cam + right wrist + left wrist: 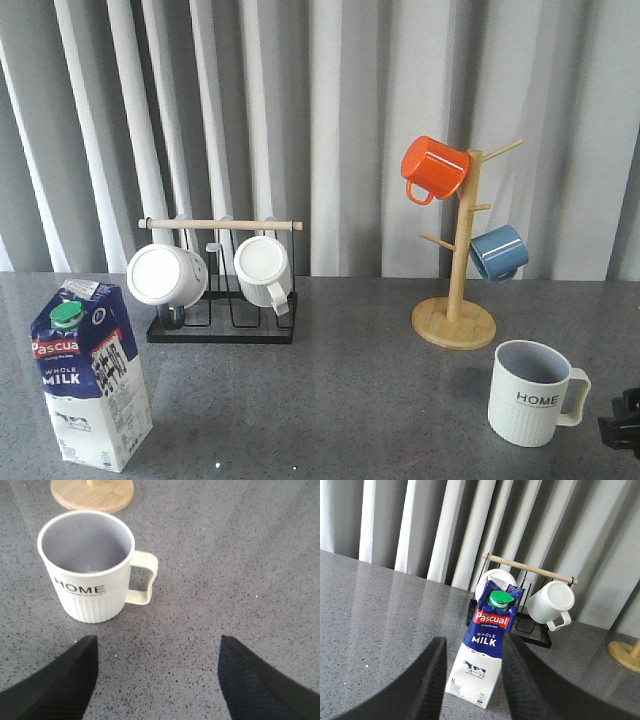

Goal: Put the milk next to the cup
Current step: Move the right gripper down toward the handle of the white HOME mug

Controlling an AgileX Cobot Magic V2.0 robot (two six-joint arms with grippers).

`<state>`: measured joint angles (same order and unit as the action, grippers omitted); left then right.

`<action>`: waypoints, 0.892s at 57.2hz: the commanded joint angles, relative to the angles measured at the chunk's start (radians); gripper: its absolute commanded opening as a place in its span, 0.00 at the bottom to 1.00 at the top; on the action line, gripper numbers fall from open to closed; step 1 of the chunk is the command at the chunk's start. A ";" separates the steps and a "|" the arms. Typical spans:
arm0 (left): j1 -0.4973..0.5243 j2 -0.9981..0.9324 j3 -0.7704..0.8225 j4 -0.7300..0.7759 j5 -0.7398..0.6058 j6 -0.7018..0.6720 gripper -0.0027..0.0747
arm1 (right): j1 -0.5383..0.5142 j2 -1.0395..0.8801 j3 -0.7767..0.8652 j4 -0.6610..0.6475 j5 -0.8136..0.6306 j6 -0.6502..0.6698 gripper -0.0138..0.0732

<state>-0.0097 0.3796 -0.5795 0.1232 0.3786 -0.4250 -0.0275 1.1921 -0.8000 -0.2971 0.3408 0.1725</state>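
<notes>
Two task items stand well apart on the grey tabletop (330, 400): the milk (90, 375) upright at the front left, the cup (533, 392) upright at the front right, handle turned toward the right edge. The left end effector (472, 680) is partly open with nothing held, its dark fingers (427, 680) framing the lower part of the carton in the left wrist view; whether the carton sits between them or just beyond cannot be told. The right end effector (157, 675) is open wider and likewise empty, near the cup but apart from it, on the handle side. The carton has not yet been lifted, so the whole transfer remains. Principal risk, in this inspector's judgement: the carton is tall on a small base, and a finger striking one face before closure would likely tip it. A hold low on the white section could let the top swing during travel; excessive squeeze could buckle the board walls. The path across passes in front of a black wire rack (222, 325) carrying two white mugs (165, 275), and the wooden mug tree (455, 320) stands behind the cup; both appear clear of a direct route but not of a wide arc. At set-down, a close approach could knock the cup or meet the right end effector waiting alongside.
</notes>
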 commanded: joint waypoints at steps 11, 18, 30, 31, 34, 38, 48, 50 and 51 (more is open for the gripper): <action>-0.001 0.015 -0.034 -0.006 -0.069 0.002 0.39 | -0.087 -0.011 0.136 -0.013 -0.417 0.005 0.67; -0.001 0.015 -0.034 -0.006 -0.069 0.002 0.39 | -0.086 0.033 0.139 -0.030 -0.436 -0.017 0.65; -0.001 0.015 -0.034 -0.006 -0.069 0.002 0.39 | -0.086 0.152 0.139 -0.042 -0.513 -0.039 0.65; -0.001 0.015 -0.034 -0.006 -0.069 0.002 0.39 | -0.086 0.162 0.139 -0.043 -0.523 -0.039 0.65; -0.001 0.015 -0.034 -0.006 -0.069 0.002 0.39 | -0.086 0.182 0.139 -0.044 -0.556 -0.046 0.65; -0.001 0.015 -0.034 -0.006 -0.069 0.002 0.39 | -0.086 0.202 0.139 -0.044 -0.593 -0.049 0.65; -0.001 0.015 -0.034 -0.006 -0.069 0.002 0.39 | -0.107 0.232 0.139 -0.039 -0.636 -0.054 0.67; -0.001 0.015 -0.034 -0.006 -0.069 0.002 0.39 | -0.107 0.234 0.139 -0.039 -0.644 -0.057 0.69; -0.001 0.015 -0.034 -0.006 -0.069 0.002 0.39 | -0.107 0.238 0.139 -0.039 -0.650 -0.060 0.70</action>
<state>-0.0097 0.3796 -0.5795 0.1232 0.3828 -0.4250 -0.1254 1.4468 -0.6387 -0.3320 -0.2113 0.1237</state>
